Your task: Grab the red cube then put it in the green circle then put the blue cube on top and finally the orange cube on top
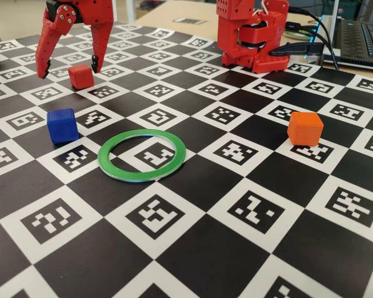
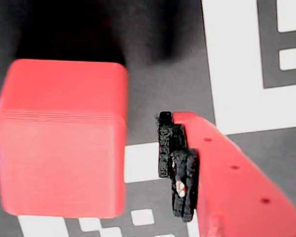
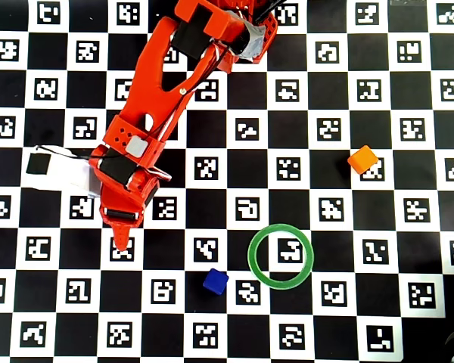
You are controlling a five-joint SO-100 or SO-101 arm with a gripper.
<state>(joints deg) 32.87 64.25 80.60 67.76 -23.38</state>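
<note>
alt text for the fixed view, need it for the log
A red gripper hangs open around a red cube at the far left of a checkerboard marker mat, fingers not yet touching it. Nearer the camera lie a blue cube and an empty green circle, with an orange cube to the right.

The checkered board carries the red cube between the open jaws. The blue cube and green circle lie near them; the orange cube lies well apart.
</note>
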